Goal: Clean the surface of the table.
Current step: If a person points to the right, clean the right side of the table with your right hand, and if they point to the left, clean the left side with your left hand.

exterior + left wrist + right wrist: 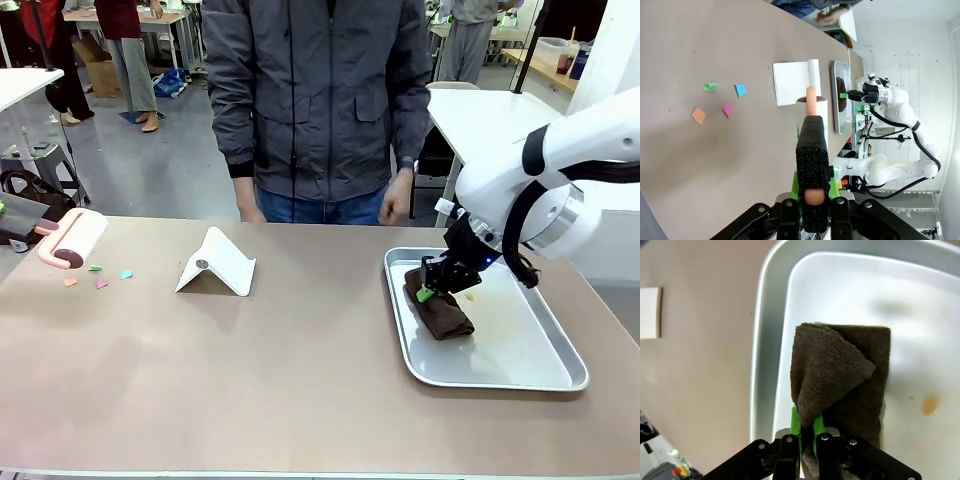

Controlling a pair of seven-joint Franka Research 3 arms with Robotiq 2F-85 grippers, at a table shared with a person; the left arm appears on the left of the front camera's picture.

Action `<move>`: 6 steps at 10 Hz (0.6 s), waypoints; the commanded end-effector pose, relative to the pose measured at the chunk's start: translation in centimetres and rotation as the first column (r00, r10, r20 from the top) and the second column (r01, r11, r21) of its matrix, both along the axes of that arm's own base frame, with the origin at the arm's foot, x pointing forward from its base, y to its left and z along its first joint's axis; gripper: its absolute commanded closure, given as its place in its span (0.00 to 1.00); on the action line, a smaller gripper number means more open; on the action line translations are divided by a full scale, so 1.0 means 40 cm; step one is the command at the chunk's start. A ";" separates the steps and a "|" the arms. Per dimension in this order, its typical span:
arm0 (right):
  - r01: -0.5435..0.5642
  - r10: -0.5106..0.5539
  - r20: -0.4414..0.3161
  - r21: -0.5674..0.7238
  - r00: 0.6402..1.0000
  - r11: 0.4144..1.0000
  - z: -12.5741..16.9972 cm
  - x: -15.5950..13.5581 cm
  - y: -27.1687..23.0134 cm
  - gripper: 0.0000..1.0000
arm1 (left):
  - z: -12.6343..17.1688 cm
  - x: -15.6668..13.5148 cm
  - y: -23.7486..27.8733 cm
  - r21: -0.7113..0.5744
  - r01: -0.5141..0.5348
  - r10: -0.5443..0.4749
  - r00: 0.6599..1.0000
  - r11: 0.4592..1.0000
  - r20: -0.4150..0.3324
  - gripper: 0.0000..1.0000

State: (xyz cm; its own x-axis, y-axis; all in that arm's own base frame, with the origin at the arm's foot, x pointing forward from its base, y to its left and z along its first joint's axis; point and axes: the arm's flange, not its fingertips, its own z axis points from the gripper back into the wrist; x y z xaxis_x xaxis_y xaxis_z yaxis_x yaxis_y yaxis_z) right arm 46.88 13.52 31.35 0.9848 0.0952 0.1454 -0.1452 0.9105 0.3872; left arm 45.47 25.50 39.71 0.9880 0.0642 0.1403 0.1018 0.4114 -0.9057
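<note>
I have both tools in hand, so I judge we are at the very start of the real cleaning: the gripping is done, the wiping is not yet begun. The left gripper (pixel 812 165) has its jaws closed narrow on the pink handle of the lint roller (pixel 812 106). The roller is over the left end of the table (pixel 300 380), just beside four coloured paper scraps (pixel 98 276); I cannot tell if the roll touches the top. The right gripper (pixel 806 427) is pinched tight on a folded corner of the brown cloth (pixel 840 370). The rest of the cloth lies inside the tray (pixel 762 340) at the right side of the table, so it is not lifted clear. A white folded card (pixel 215 265) stands between the scraps and the tray. The table itself spreads wide before me, up to the person (pixel 320 100) who stands at the far side with hands down.

For the next move I think the left arm must lay the roll flat on the top and pass it over the scraps with light pressure, so they stick and are not pushed away. The right arm must keep the cloth in the tray and wipe the brownish stain there
</note>
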 end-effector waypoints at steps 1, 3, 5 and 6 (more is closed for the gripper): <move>-0.060 0.064 0.066 -0.072 0.996 0.996 -0.022 -0.007 0.007 0.89 | 0.007 -0.011 -0.008 -0.011 0.006 -0.006 1.000 1.000 0.002 0.84; -0.050 0.069 0.097 -0.187 0.993 0.981 -0.023 -0.007 -0.002 0.89 | 0.007 -0.011 -0.008 -0.011 0.006 -0.006 1.000 1.000 0.002 0.84; -0.002 0.032 0.115 -0.257 0.993 0.966 -0.023 -0.002 -0.024 0.89 | 0.007 -0.011 -0.008 -0.011 0.006 -0.006 1.000 1.000 0.002 0.84; 0.019 0.012 0.116 -0.264 0.993 0.964 -0.020 0.000 -0.041 0.89 | 0.007 -0.011 -0.008 -0.011 0.006 -0.006 1.000 1.000 0.002 0.84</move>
State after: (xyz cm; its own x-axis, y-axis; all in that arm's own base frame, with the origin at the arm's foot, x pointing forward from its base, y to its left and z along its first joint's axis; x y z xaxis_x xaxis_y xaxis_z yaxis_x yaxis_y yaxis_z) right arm 46.86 13.23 31.02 0.9571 0.1831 0.2245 -0.2238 0.9594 0.1718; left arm 45.47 25.51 39.71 0.9880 0.0643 0.1402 0.1018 0.4114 -0.9057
